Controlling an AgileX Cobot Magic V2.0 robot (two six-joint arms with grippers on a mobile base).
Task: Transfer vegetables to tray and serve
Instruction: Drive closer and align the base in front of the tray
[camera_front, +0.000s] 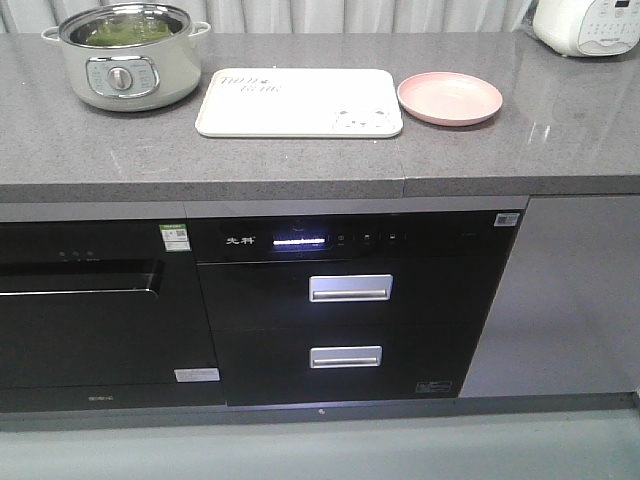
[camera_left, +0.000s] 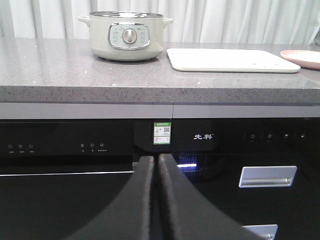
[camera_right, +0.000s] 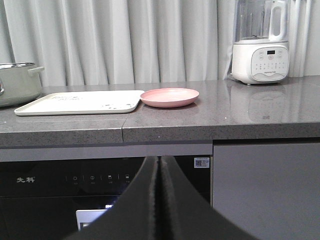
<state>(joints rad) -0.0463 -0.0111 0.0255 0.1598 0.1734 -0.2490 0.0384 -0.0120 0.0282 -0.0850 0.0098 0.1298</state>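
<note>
Left gripper (camera_left: 156, 159) first: its two dark fingers are pressed together with no gap and nothing between them. It points level and straight ahead toward the counter, tips sitting higher than the counter top. Right gripper (camera_right: 160, 159), same story: fingers shut tight against each other, empty, aimed level toward the counter, also higher than the worktop. Neither arm shows in the front view, so that is all the pose we get. Now the scene, big to small. Grey speckled countertop (camera_front: 100, 150) runs the full width, and every task item sits on it, beyond both sets of fingertips. The tray (camera_front: 290, 105), cream-white with rounded corners and a small grey drawing near its front right corner, lies flat in the middle of the counter, ahead and to the right of the left gripper, ahead and to the left of the right one. Left of the tray, close but apart from it, stands a pale green pot (camera_front: 125, 60) with a dial on its front. Just right of the tray, almost touching, a round pink plate (camera_front: 450, 98). And the vegetables (camera_front: 125, 30): green leaf inside the pot, shape hard to make out, beyond the left gripper.
</note>
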